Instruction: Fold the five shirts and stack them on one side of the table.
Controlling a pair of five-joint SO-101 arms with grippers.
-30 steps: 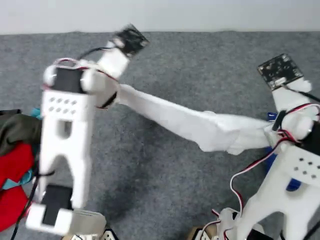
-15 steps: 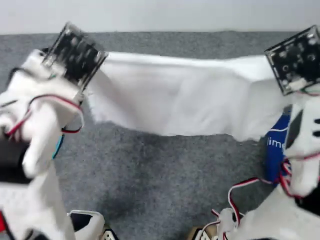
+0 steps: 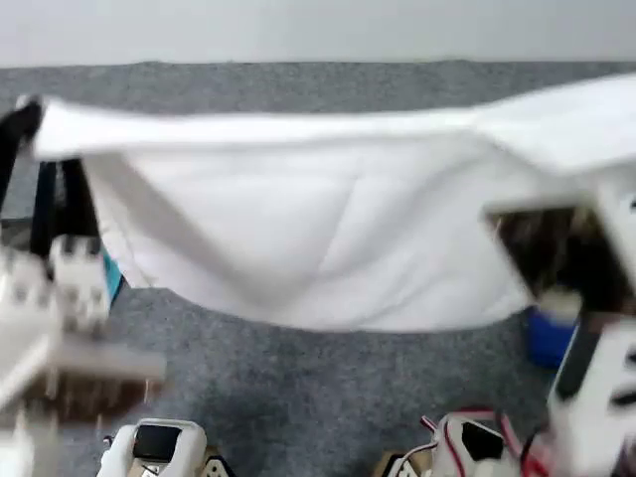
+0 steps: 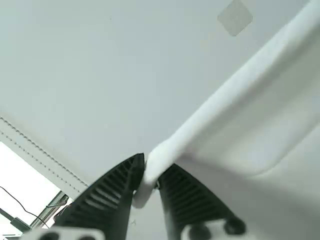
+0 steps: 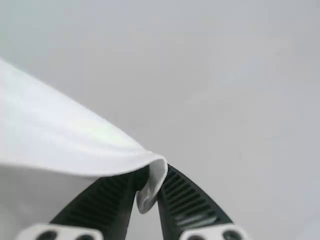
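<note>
Two grippers are sharing one white shirt, each biting on its own bit of the cloth. The left gripper is pinching a rolled fold of the fabric between its dark ribbed jaws, and the right gripper is clamping a curled edge in the same way, jaws pressed together on cloth rather than spread. In the high view the shirt is hanging in the air as a broad sheet, running almost from one side of the picture to the other, its upper edge pulled into a nearly straight line and its lower edge sagging in a shallow curve above the grey table. That is a marked change from a second ago, when the same garment was lying low as a narrow twisted band between the arms. Half a second ago it was opening out, and now it is being held higher and drawn wider. A small blue object is sitting on the table near one lower corner of the shirt. For the task this looks like the spreading-out step: the twist is gone, so the cloth seems ready to be laid flat, while folding and stacking are not yet done for this shirt. The care ahead is likely in lowering both ends evenly, so the sheet is not bunching again.
</note>
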